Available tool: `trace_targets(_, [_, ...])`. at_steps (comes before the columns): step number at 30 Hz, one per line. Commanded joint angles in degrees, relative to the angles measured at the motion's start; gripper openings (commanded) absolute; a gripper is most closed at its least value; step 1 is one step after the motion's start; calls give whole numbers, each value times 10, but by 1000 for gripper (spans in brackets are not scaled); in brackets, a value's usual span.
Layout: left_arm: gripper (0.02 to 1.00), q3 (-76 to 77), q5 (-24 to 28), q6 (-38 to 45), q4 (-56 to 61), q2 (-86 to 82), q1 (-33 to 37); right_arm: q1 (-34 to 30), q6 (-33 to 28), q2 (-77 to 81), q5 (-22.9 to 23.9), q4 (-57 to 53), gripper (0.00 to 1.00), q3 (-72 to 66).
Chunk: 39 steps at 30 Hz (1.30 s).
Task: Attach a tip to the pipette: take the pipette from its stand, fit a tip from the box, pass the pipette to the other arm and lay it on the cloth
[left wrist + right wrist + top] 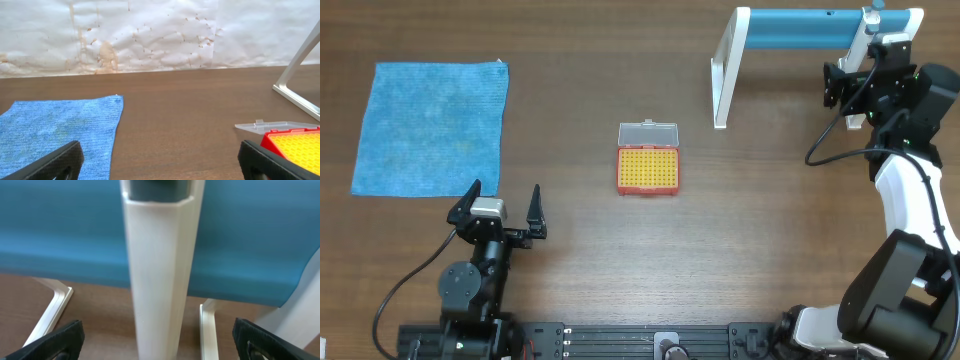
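Note:
The white pipette (157,270) hangs upright on the stand's blue bar (250,240); in the top view the pipette (862,35) is at the far right end of the stand (790,28). My right gripper (157,347) is open with the pipette's body between its fingers (55,340), not closed on it; the right gripper (838,86) is raised by the stand. The red tip box (648,170) with yellow tips and an open clear lid sits mid-table. The blue cloth (430,130) lies flat at far left. My left gripper (506,208) is open and empty near the front edge, below the cloth.
The stand's white leg (722,75) rises right of the tip box and also shows in the left wrist view as a slanted white leg (300,75). A papered wall (150,35) closes the table's far side. Bare brown table lies between cloth (55,130) and tip box (295,145).

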Motion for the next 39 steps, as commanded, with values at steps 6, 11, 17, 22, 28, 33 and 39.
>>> trace_targets(6, [993, 0, 10, 5, -4, -3, -2, 2, 26, 21, -8, 30, 809, 11])
trace_targets(11, [993, 0, 10, 5, -4, -3, -2, 3, 39, 21, -8, 35, 693, 11])
trace_targets(17, [998, 0, 10, 5, -4, -3, -2, 5, 60, 21, -6, 36, 514, 11])
trace_targets(22, [998, 0, 10, 5, -4, -3, -2, 5, 62, 21, -6, 36, 321, 11])
trace_targets(28, [998, 0, 10, 5, -4, -3, -2, 5, 62, 21, -6, 36, 191, 11])
trace_targets(33, [996, 0, 10, 5, -4, -3, -2, 5, 66, 6, -6, 36, 82, 11])
trace_targets(39, [998, 0, 10, 5, -4, -3, -2, 5, 66, -91, -6, 24, 80, 11])
